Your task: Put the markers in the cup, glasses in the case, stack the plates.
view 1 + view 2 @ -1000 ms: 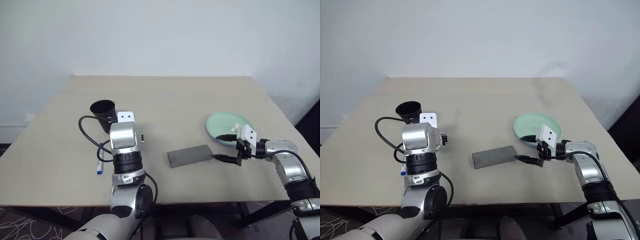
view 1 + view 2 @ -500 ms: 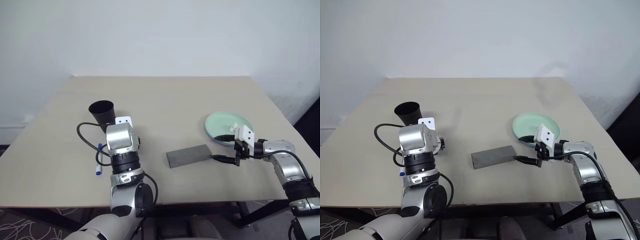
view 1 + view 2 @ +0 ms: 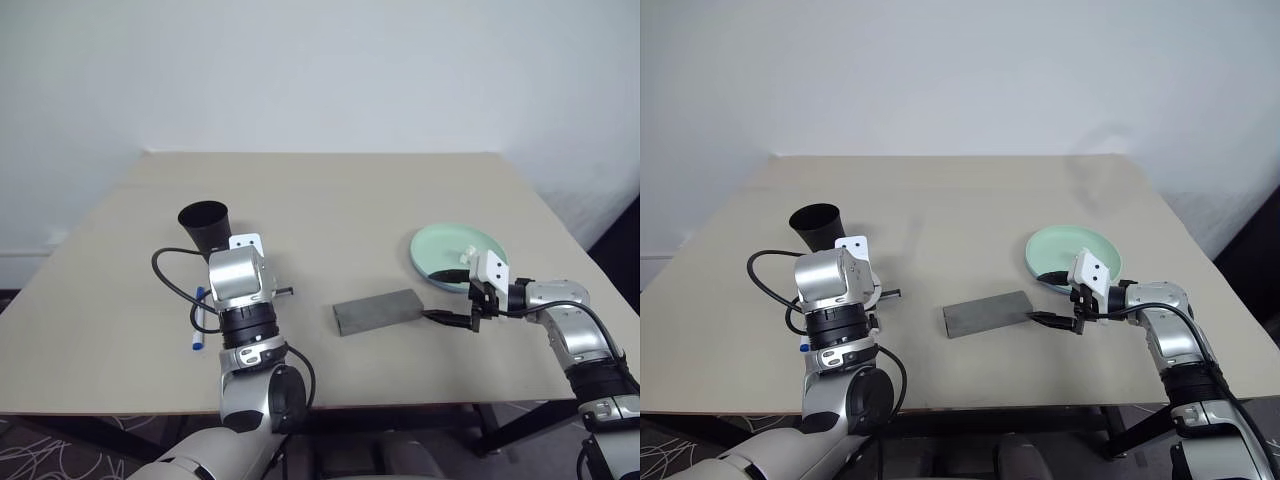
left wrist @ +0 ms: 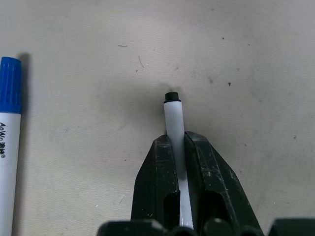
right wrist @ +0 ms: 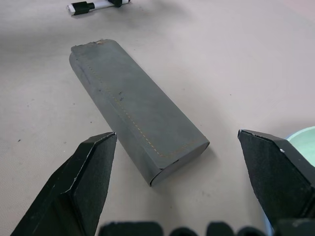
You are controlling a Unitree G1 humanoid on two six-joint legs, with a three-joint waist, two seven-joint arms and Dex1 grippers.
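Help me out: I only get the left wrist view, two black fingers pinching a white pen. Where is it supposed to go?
Observer: Into the black cup. It stands upright on the table, just beyond the left gripper that is shut on that marker.
Operator: What is the other arm doing?
Observer: The right gripper hangs open, pointed at one end of the grey case, not touching it.
Operator: Anything else out there?
Observer: A mint green plate lies beside the right arm.
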